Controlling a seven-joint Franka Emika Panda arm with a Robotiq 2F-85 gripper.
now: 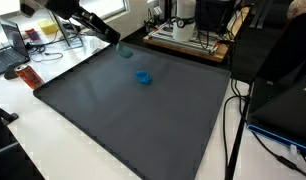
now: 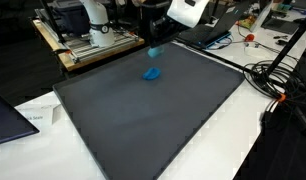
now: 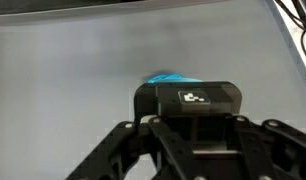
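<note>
Pincer (image 2: 153, 46) clamped on a small teal piece (image 1: 125, 52), I hover over the dark mat (image 1: 113, 120) (lifted, not yet set down); another blue piece (image 1: 143, 77) lies on it close below.

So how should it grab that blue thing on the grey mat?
Likely from straight above, across the blue thing's narrower width: it lies low on the mat, with nothing touching it. Finer shape is too blurred to tell.
</note>
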